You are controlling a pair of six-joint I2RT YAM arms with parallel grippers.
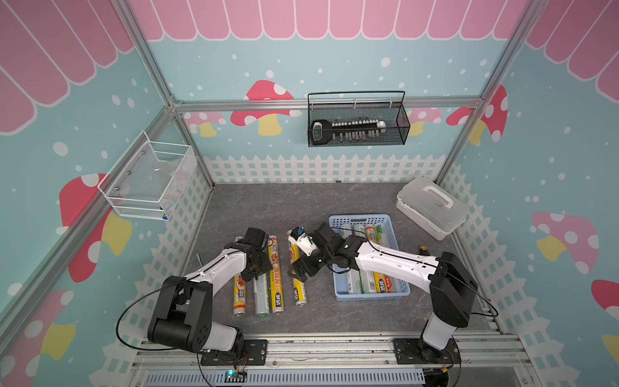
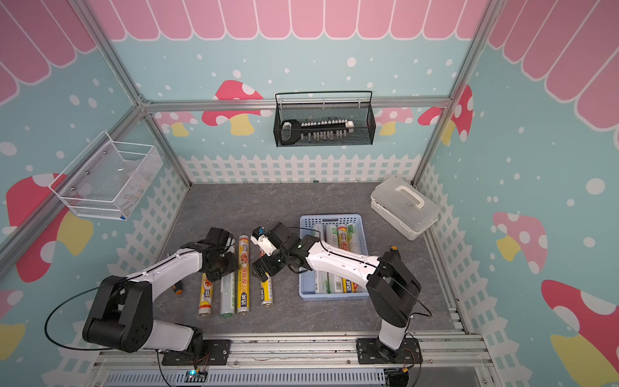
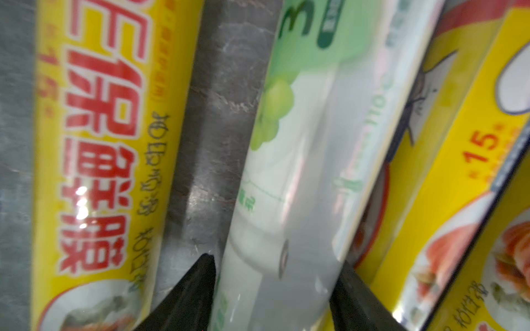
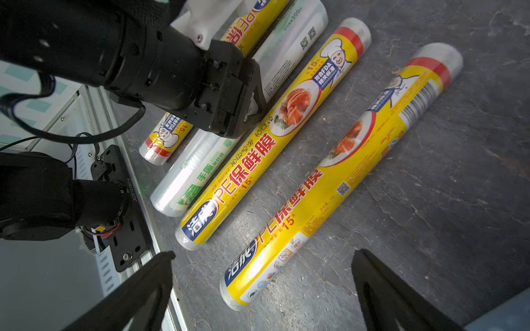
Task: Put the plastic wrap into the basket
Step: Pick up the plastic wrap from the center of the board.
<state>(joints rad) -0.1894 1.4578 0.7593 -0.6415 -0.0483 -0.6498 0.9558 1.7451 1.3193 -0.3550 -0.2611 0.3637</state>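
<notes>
- Four rolls of plastic wrap (image 1: 277, 288) lie side by side on the worktop (image 1: 268, 207), left of the basket (image 1: 360, 218); four more lie inside it.
- The yellow sleeves (image 4: 252, 160) read "PE保鲜膜" in red, plus "15".
- The left gripper (image 3: 275, 262): jaws flank the white-green roll (image 3: 301, 172), marked "手撕"; whether they press it cannot be told.
- The right gripper (image 4: 262, 255): jaws spread wide, empty, above the rightmost yellow roll (image 4: 344, 160).

Both top views overlook the whole table (image 1: 268, 207); wrist views close, left seemingly nearest.
</notes>
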